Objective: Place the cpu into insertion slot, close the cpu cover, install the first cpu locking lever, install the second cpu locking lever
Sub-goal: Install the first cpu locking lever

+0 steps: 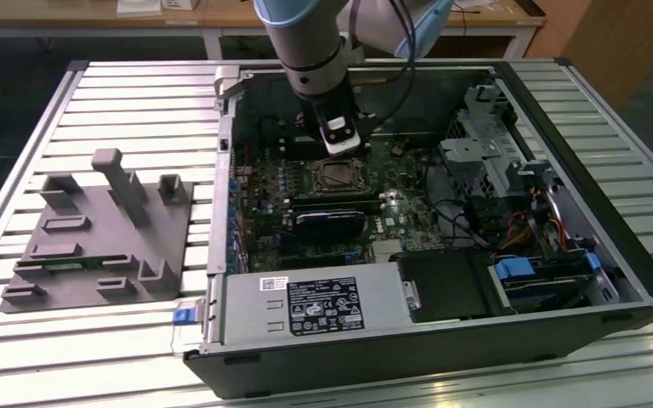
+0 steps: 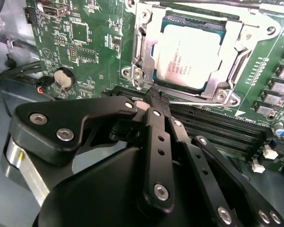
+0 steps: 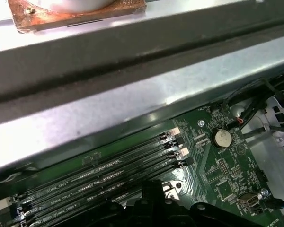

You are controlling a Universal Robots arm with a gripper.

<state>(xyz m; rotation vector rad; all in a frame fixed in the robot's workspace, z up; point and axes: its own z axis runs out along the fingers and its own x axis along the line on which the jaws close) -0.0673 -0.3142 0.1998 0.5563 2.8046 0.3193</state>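
Oddly, the exterior view leaves the insertion slot [image 1: 338, 174] a dark square, contents unreadable. The second wrist view shows the cpu [image 2: 189, 56] seated in it under the lowered cpu cover [image 2: 239, 35]. The gripper [image 2: 154, 98], fingers pressed together, sits just beside the slot; anything pinched is hidden.

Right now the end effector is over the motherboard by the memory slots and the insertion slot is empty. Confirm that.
Wrong on one count: the insertion slot holds the cpu, as the second wrist view shows. The end effector is over the motherboard by the memory slots.
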